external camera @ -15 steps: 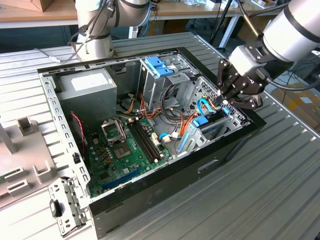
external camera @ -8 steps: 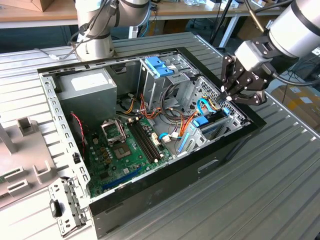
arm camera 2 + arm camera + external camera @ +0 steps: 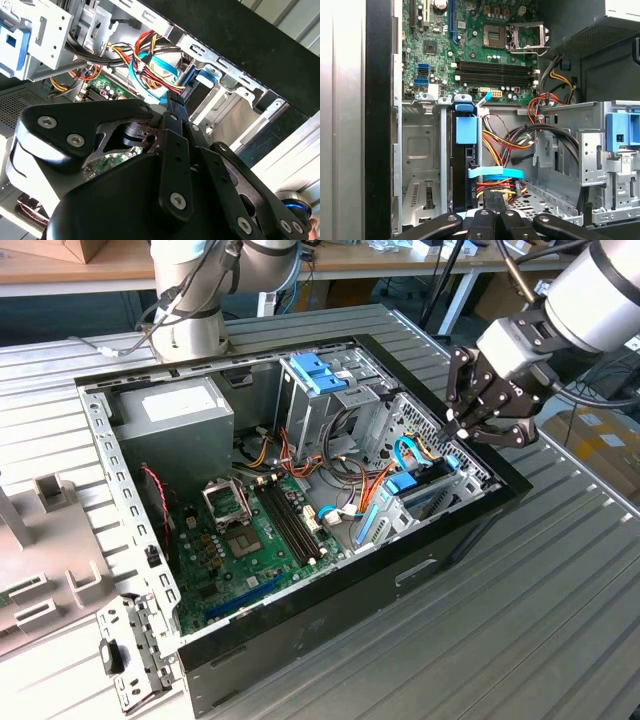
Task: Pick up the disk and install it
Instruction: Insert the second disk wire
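Note:
The disk stands on edge in the lower drive cage of the open computer case, with a blue carrier tab on its end. In the exterior view the disk sits in the cage at the case's corner on the exterior view's right. A light-blue data cable runs to its side. My gripper hovers just above this cage, apart from the disk. Its fingers are pressed together with nothing between them. In the second wrist view the gripper points at the cables beside the disk.
A grey power supply fills the case's far corner. The green motherboard lies in the middle. An upper drive cage carries a blue bracket. Loose cables crowd the space next to the disk. The arm's base stands behind the case.

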Robot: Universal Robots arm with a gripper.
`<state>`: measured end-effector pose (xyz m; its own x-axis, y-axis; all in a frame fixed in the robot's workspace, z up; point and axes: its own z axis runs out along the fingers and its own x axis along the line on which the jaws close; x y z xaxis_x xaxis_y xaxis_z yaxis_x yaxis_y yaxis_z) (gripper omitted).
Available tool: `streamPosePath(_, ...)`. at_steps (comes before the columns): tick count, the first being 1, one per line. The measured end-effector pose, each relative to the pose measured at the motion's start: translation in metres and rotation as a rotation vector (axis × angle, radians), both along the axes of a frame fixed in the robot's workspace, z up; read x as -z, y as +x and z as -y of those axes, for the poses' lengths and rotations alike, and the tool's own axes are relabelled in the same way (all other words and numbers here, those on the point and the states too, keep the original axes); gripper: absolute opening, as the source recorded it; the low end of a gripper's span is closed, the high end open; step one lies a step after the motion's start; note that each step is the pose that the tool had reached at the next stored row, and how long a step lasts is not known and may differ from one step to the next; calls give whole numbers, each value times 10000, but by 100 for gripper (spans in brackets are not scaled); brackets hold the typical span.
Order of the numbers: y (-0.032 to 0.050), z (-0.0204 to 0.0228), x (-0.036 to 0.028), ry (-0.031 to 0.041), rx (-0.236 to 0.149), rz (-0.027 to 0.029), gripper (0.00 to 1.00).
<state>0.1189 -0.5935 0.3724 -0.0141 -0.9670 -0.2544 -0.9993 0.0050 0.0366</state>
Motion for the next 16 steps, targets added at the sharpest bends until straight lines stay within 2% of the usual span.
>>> streamPosePath(16,28,0,0,9,0,-6,11)
